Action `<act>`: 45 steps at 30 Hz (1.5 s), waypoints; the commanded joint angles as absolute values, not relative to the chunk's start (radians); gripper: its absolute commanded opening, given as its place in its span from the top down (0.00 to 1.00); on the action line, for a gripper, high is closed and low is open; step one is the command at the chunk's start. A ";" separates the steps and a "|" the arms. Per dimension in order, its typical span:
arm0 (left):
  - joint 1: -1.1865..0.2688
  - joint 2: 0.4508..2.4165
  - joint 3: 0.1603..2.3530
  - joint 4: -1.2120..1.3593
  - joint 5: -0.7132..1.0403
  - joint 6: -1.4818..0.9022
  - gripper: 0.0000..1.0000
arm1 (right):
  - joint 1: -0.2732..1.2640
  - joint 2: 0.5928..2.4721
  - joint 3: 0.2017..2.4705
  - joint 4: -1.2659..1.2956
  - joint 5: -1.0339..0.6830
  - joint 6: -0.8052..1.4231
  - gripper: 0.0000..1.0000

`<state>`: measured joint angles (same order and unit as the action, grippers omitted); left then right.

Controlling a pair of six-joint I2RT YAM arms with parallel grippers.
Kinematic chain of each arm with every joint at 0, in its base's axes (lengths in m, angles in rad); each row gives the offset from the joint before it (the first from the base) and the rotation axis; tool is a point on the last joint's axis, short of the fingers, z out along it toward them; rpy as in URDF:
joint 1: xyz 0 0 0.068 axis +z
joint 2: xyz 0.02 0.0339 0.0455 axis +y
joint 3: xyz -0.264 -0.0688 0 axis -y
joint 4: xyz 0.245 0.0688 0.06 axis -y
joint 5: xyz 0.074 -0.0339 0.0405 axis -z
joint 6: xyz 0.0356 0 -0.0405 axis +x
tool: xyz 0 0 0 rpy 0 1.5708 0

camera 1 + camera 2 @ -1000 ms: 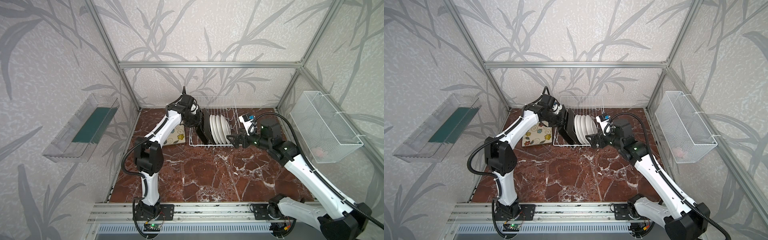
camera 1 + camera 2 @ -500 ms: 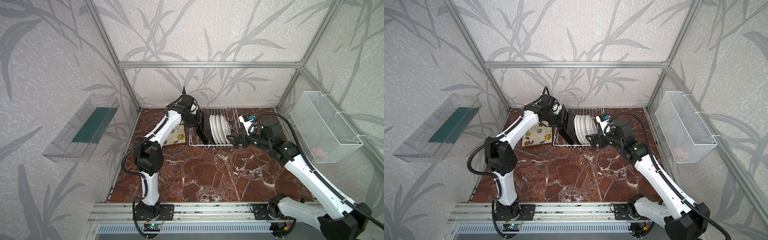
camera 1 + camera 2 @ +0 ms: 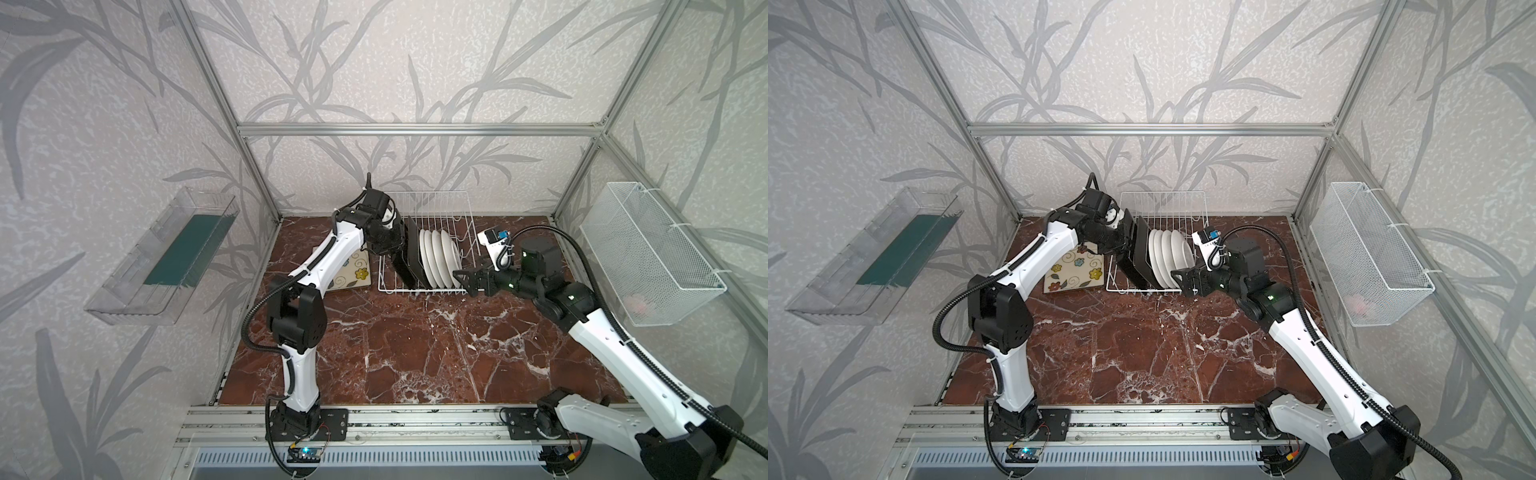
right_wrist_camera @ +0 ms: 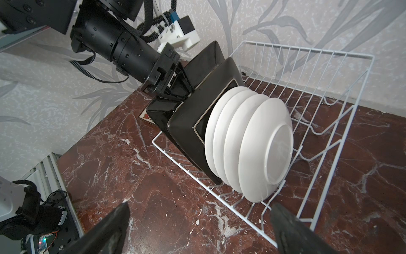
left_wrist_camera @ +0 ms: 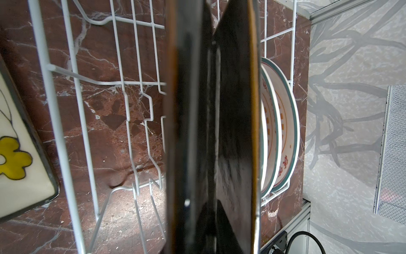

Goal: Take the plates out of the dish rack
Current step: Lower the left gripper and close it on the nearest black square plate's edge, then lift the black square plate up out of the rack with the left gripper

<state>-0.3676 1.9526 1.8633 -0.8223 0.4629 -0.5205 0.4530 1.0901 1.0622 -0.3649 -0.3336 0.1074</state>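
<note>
Four white plates (image 4: 248, 145): standing upright in dish rack (image 4: 307, 49)
Left end effector (image 4: 181, 89): gripping black plate (image 4: 206, 57) inside dish rack
Right end effector (image 4: 201, 205): hovering wide open beside dish rack

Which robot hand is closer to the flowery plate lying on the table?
Left. The left gripper clamps a black plate right beside the flowery plate; the right gripper hangs open past the white plates.

Grey leaf-patterned walls (image 3: 374, 62) and an aluminium frame (image 3: 415, 129) enclose a red-brown marble floor (image 3: 415, 353) (white-veined), evenly lit; a mesh basket (image 3: 648, 249) hangs alongside.
</note>
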 commanded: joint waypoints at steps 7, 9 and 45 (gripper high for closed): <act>-0.370 1.821 1.904 -0.784 0.430 -0.511 1.00 | 0.460 1.072 1.060 -0.360 -0.339 0.101 0.01; -0.369 1.809 1.897 -0.769 0.431 -0.517 1.00 | 0.460 1.071 1.062 -0.360 -0.339 0.102 0.01; -0.359 1.671 1.867 -0.698 0.395 -0.565 1.00 | 0.459 1.067 1.055 -0.350 -0.350 0.120 0.01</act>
<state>-0.3687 1.7763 1.8282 -0.8200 0.4084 -0.5766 0.4530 1.0889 1.0622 -0.3641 -0.3382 0.1093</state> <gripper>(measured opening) 0.164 0.991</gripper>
